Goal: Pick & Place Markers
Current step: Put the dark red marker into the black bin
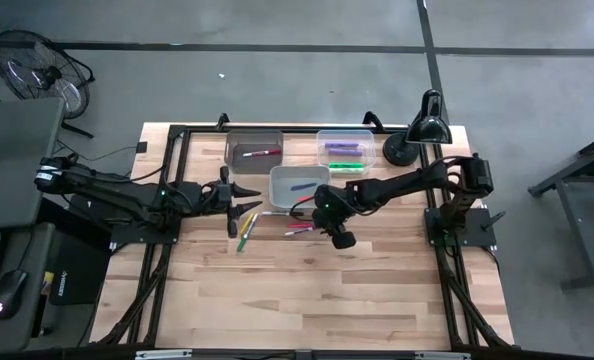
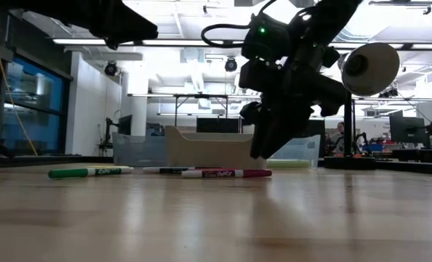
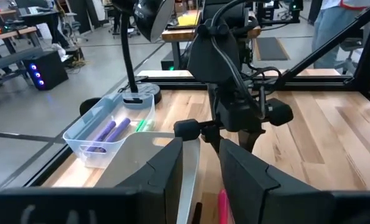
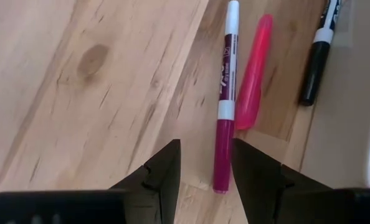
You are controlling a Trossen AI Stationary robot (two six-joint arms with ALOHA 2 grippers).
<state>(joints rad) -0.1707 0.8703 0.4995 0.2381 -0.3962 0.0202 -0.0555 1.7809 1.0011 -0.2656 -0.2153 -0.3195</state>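
1. Task partway, by my reading: some markers already sit in bins, several lie loose on the table (image 1: 377,290) in front of the bins.
2. Left bin (image 1: 254,147), far side: one red marker (image 1: 261,153) inside.
3. Right clear bin (image 1: 345,148), far side, beside the desk lamp (image 1: 414,135): purple markers (image 1: 342,148) and a green one at its near edge.
4. Middle bin (image 1: 299,185), nearer than the other two: one blue marker (image 1: 302,186) and an orange-red one.
5. Loose on the wood: a green marker (image 1: 244,236) left of centre; a magenta-and-white marker (image 4: 223,106), a pink marker (image 4: 253,71) just beside it, and a black-capped marker (image 4: 317,50) close by, all near the middle bin.
6. Right gripper (image 4: 205,168) hangs over the magenta-and-white marker, fingers spread, nothing pinched; marker's lower end lies between the finger tips in the wrist view. Likely next pick.
7. Left gripper (image 3: 202,163) waits left of the middle bin, fingers parted with a narrow gap, empty.
8. Left to do, judged: at least four loose markers to bin.
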